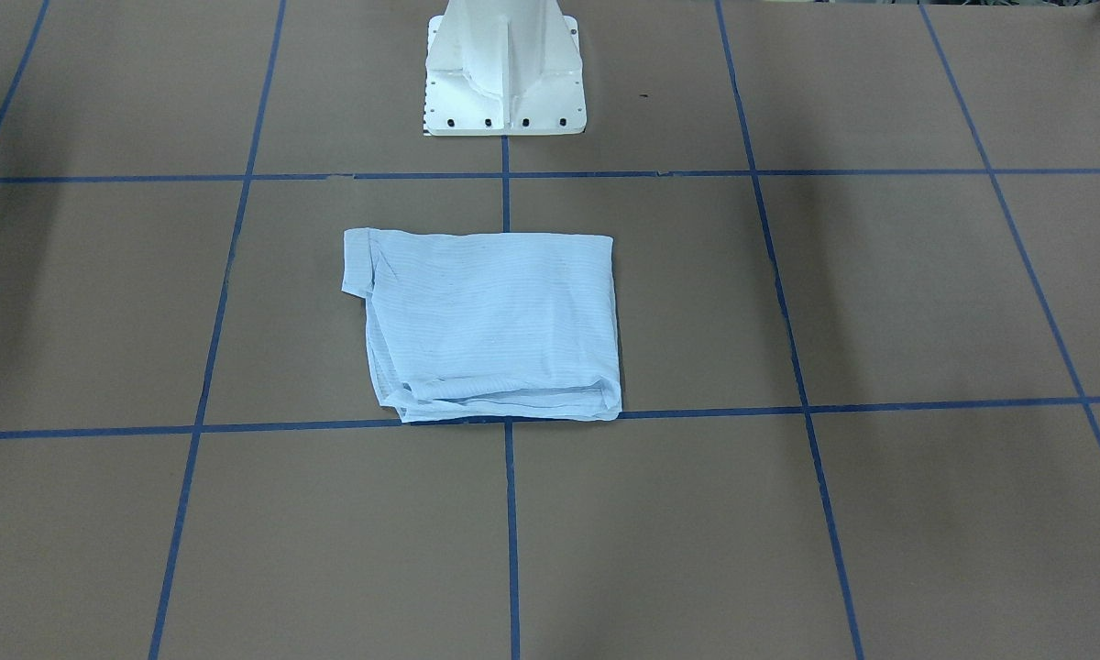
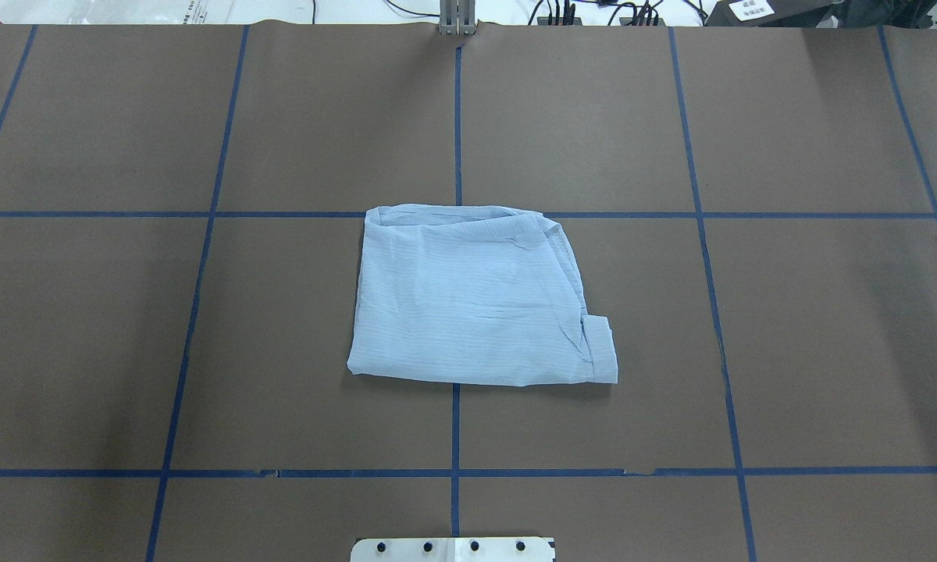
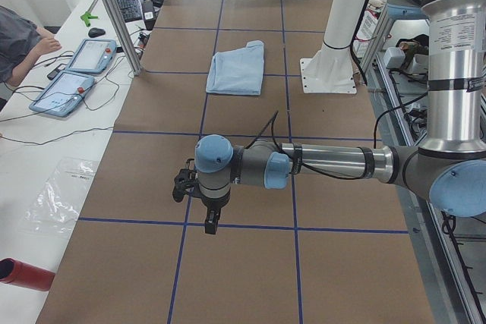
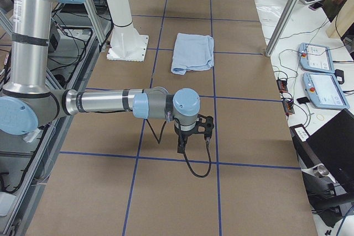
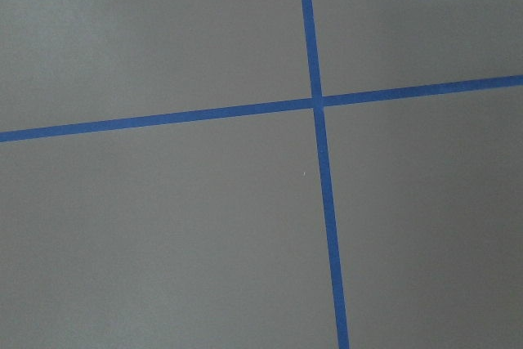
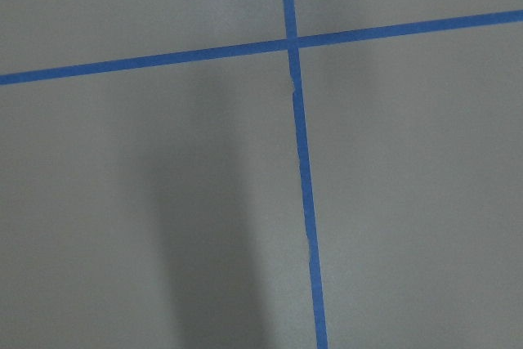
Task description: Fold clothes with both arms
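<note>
The light-blue shirt (image 1: 495,321) lies folded into a rough rectangle at the middle of the brown table, also in the overhead view (image 2: 468,304) and both side views (image 3: 237,70) (image 4: 192,53). No gripper touches it. My left gripper (image 3: 209,221) hangs off the near arm, well above the table far from the shirt, towards the table's left end. My right gripper (image 4: 182,146) hangs likewise towards the right end. Both show only in side views, so I cannot tell if they are open or shut. Both wrist views show only brown paper and blue tape lines.
The white pedestal base (image 1: 504,82) stands on the robot's side of the shirt. Blue tape (image 2: 457,117) marks a grid on the table. A side bench holds tablets (image 3: 76,73) and a red cylinder (image 3: 23,275); a person (image 3: 19,43) sits there. A metal post (image 3: 114,13) stands at the table's edge.
</note>
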`<state>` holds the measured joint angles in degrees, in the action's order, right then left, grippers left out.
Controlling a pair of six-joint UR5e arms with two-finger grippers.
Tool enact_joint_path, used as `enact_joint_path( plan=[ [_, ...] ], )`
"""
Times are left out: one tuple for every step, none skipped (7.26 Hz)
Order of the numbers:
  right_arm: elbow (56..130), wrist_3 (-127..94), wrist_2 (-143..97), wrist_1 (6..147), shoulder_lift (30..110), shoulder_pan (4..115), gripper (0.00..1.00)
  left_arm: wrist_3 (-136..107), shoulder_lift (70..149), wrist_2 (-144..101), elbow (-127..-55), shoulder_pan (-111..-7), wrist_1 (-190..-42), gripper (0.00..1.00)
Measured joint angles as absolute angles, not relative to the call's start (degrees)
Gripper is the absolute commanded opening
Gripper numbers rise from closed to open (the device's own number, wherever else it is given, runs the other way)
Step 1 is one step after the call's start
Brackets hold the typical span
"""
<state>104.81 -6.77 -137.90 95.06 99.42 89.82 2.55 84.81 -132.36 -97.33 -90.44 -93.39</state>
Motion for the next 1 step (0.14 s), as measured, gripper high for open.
enact_joint_path(
  plan=[
    [104.80,-6.77,-137.90,95.08,99.37,89.84,1.00,2.55,84.81,-132.36,-97.31,-90.41,-93.41,1.00]
  ],
)
